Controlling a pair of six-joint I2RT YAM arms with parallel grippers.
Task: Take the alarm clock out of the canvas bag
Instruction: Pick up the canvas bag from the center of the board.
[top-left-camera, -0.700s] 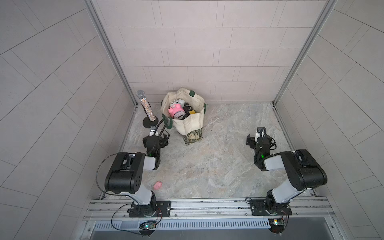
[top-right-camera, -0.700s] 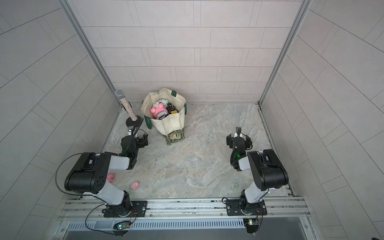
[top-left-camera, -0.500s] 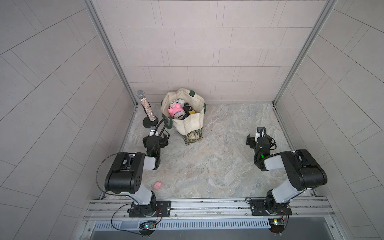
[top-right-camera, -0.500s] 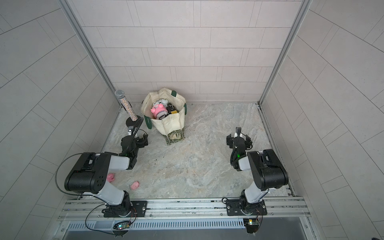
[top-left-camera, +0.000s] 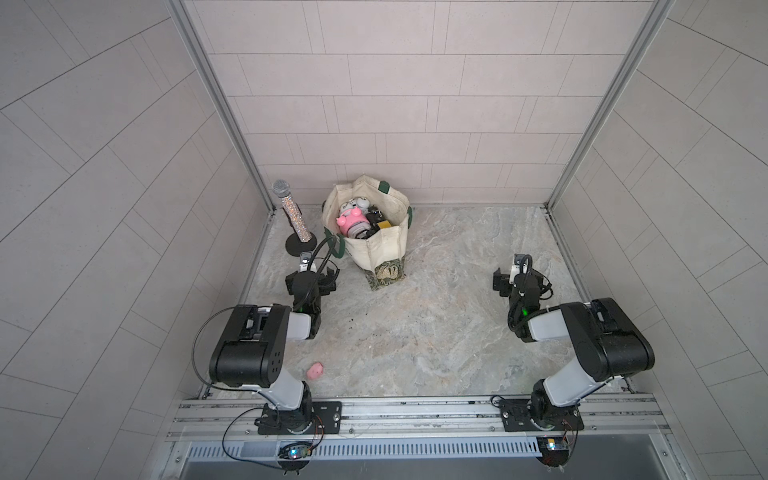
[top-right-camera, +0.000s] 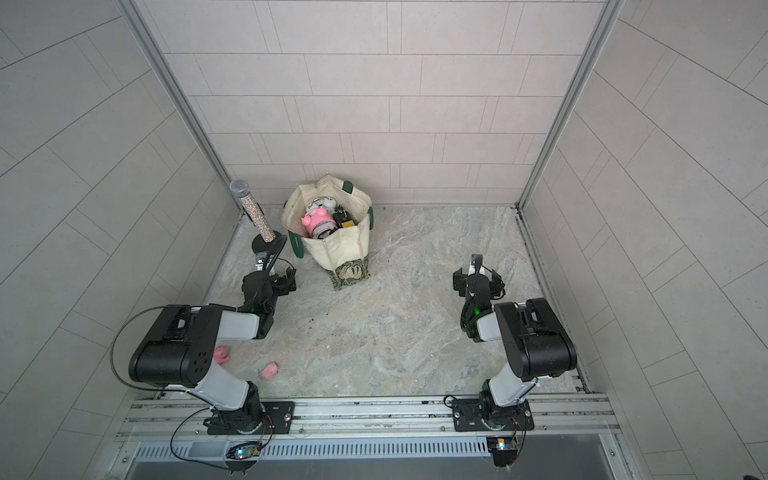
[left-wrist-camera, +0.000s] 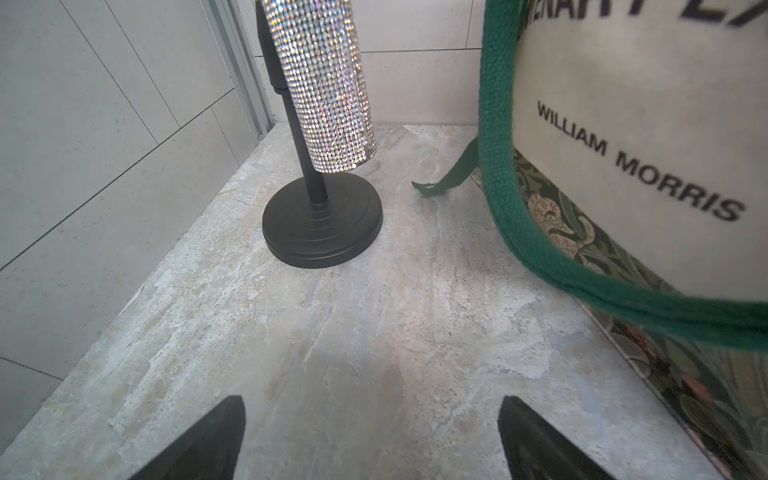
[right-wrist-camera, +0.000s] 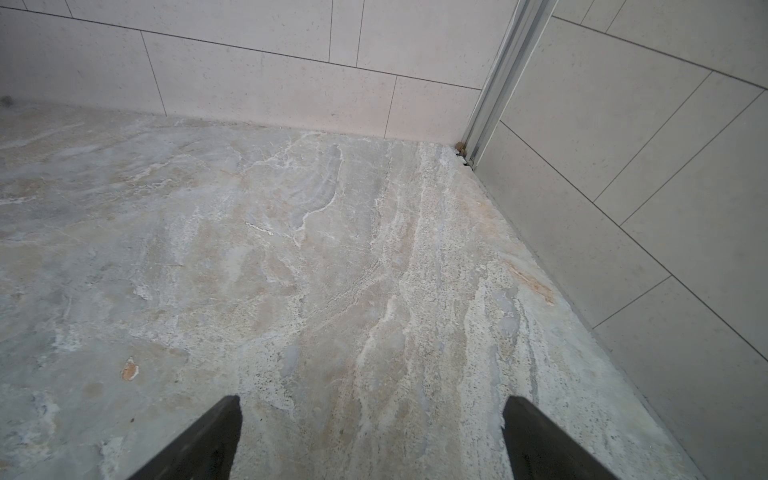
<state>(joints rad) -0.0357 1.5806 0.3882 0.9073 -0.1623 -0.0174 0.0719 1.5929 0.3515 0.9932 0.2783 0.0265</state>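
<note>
The cream canvas bag (top-left-camera: 380, 243) (top-right-camera: 343, 247) with green handles stands open at the back left of the floor, and its lettered side fills part of the left wrist view (left-wrist-camera: 623, 104). Inside, a silver-white twin-bell alarm clock (top-left-camera: 356, 204) (top-right-camera: 321, 203) lies at the back, behind a pink toy (top-left-camera: 350, 217). My left gripper (top-left-camera: 311, 275) (top-right-camera: 271, 276) (left-wrist-camera: 370, 415) sits low in front of the bag's left side, open and empty. My right gripper (top-left-camera: 519, 279) (top-right-camera: 477, 276) (right-wrist-camera: 372, 415) rests open over bare floor on the right, far from the bag.
A rhinestone microphone (top-left-camera: 291, 208) (left-wrist-camera: 324, 83) on a black round stand (left-wrist-camera: 322, 220) rises left of the bag, close to my left gripper. Small pink toys (top-right-camera: 269, 370) (top-right-camera: 222, 354) lie near the left arm's base. Tiled walls enclose three sides.
</note>
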